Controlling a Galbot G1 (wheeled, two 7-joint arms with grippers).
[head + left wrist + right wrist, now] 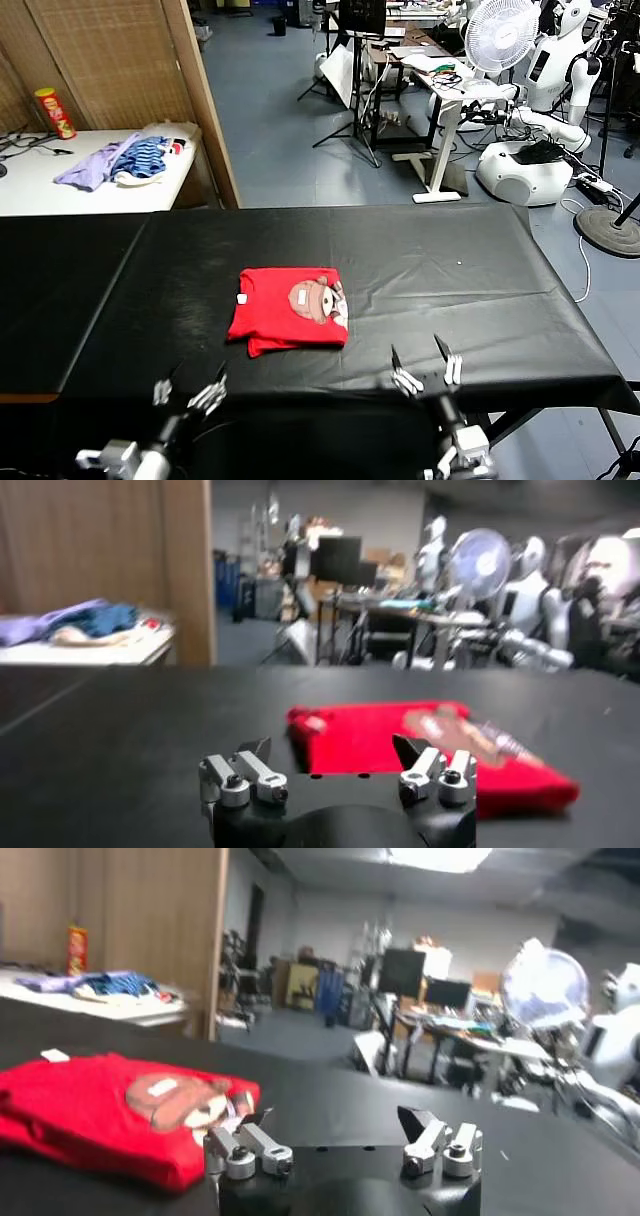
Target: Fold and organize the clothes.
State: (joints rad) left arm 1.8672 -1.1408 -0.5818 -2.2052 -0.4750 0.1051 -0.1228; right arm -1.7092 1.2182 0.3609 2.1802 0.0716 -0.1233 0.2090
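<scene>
The clothes, a bright red T-shirt with a beige-brown print and a white tag, lie folded into a neat rectangle on the black table, near its front. My left gripper hovers open at the front edge, to the shirt's near left, with nothing between its fingers. My right gripper stands open at the front edge too, right of the shirt and clear of it. The folded shirt lies just beyond the open left gripper in the left wrist view. In the right wrist view the shirt lies beside the open right gripper.
A white side table at the back left holds lilac and blue-striped garments and a red can. A wooden partition rises behind it. Desks, a fan and other robots fill the room beyond the table.
</scene>
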